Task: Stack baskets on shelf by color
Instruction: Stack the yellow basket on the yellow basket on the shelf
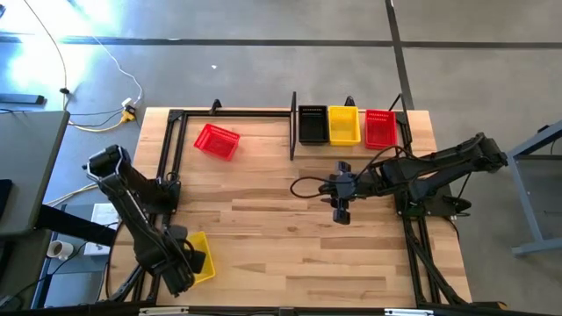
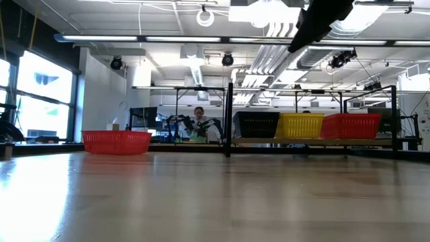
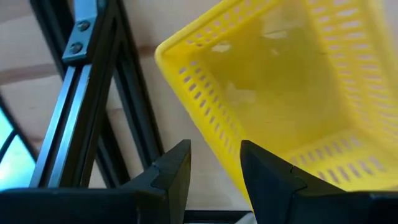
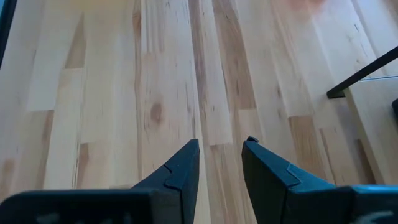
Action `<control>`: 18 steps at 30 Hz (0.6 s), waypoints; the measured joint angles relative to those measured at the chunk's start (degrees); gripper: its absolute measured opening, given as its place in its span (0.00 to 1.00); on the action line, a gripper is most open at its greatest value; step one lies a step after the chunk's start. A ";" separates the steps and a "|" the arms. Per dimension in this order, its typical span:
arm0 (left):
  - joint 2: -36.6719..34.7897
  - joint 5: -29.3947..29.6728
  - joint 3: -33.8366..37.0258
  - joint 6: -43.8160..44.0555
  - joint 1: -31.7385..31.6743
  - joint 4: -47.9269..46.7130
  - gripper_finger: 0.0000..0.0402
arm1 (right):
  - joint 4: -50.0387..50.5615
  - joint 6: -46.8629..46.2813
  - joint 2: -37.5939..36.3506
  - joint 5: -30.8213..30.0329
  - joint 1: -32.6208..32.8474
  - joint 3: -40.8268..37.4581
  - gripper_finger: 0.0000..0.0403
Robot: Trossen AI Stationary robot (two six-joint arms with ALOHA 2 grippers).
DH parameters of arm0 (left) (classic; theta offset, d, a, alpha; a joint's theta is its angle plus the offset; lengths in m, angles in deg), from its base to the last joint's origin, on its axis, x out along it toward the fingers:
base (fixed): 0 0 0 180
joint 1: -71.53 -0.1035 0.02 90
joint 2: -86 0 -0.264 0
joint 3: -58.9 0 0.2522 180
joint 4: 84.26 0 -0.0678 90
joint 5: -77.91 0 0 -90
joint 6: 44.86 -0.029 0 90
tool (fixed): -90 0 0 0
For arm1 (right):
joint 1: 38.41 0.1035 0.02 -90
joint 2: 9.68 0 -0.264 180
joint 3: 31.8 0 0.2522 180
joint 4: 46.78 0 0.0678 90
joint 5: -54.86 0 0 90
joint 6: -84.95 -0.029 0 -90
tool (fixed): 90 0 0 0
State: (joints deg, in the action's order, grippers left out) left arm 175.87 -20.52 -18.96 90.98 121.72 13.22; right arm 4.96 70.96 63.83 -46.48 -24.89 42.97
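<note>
A yellow basket [image 1: 204, 248] sits on its base near the table's near left corner. My left gripper [image 3: 216, 165] is open just above it, its fingers on either side of the basket's left wall [image 3: 205, 118] near a corner. A red basket [image 1: 216, 140] rests on the far left of the table [image 2: 116, 142]. The shelf [image 1: 292, 123] at the far right carries a black basket [image 1: 313, 125], a yellow basket [image 1: 343, 125] and a red basket [image 1: 379, 128] side by side. My right gripper [image 1: 341, 215] hangs open over bare wood at mid table [image 4: 221, 152]. My left gripper comes at the yellow basket's left wall [image 3: 224, 149] from above, one finger [image 3: 267, 177] over the inside and one [image 3: 174, 171] outside. Whether either finger touches the wall, I cannot tell.
A black frame rail [image 3: 74, 112] runs along the table's left edge close beside the yellow basket and my left gripper. More black frame posts [image 1: 413, 228] stand by the right arm's base. Bare wood lies between the two arms. A person shows far off in the room [image 2: 199, 115].
</note>
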 joint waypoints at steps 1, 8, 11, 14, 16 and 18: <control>0.59 -0.59 0.00 0.06 0.00 -0.06 0.32 | 0.14 0.06 0.00 0.01 0.00 0.00 0.27; 5.50 -2.96 -0.01 0.82 -0.44 1.18 0.32 | 0.41 0.10 0.00 0.07 0.00 0.00 0.27; 7.53 -3.37 -0.02 0.78 -1.18 2.19 0.32 | 0.41 0.13 0.01 0.29 0.00 0.00 0.27; 9.54 -4.13 -0.02 0.76 -1.52 2.17 0.32 | 0.41 0.13 0.02 0.45 0.00 0.00 0.27; 10.87 -5.32 -0.02 0.59 -1.80 2.19 0.32 | 0.41 0.13 0.02 0.64 0.00 0.00 0.27; 12.33 -6.77 -0.02 0.45 -1.84 2.22 0.32 | 0.41 0.13 0.02 0.64 0.00 0.00 0.27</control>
State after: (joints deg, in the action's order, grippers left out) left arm 188.20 -27.29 -18.98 91.43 119.88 15.44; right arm 5.37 71.08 63.85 -45.84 -24.89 42.97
